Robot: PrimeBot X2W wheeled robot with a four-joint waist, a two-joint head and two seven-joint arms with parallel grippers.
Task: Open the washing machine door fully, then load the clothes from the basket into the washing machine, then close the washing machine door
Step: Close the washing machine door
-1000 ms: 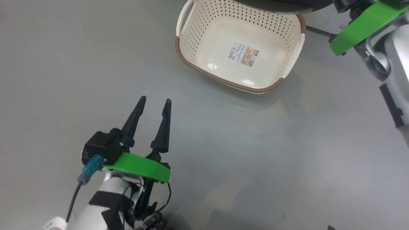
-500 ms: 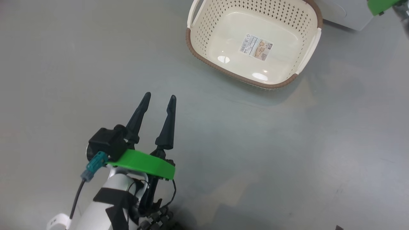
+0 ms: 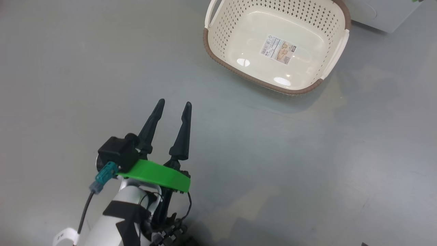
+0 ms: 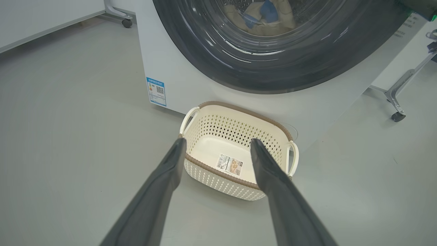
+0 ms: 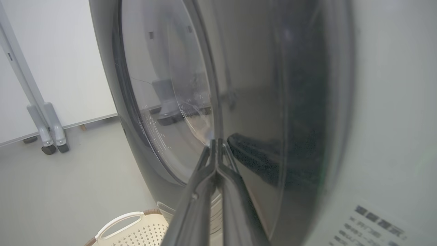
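The basket [image 3: 232, 24] stands bare on the grey floor, its label sticker showing on the bottom. In the left wrist view the basket [image 4: 239, 109] sits right in front of the washing machine [image 4: 177, 68]. The washing machine door [image 4: 273, 75] lies against the white front, and the clothes [image 4: 263, 13] show cream and blue through its glass. My left gripper [image 3: 174, 103] hovers open and holds nothing, short of the basket. My right gripper [image 5: 214, 142] is shut, its tips pressed on the washing machine door [image 5: 256, 102] where glass meets black rim.
A corner of the washing machine [image 3: 379, 13] shows at the head view's top right. Grey wheeled stand legs [image 5: 47, 130] and a white panel are left of the door. Another wheeled leg [image 4: 396, 99] stands right of the machine. Open floor lies around my left arm.
The door's dark edge that hung over the basket's far rim has gone from the head view, and so has my right arm with its green bracket. The camera shifted slightly; the left gripper stayed open.
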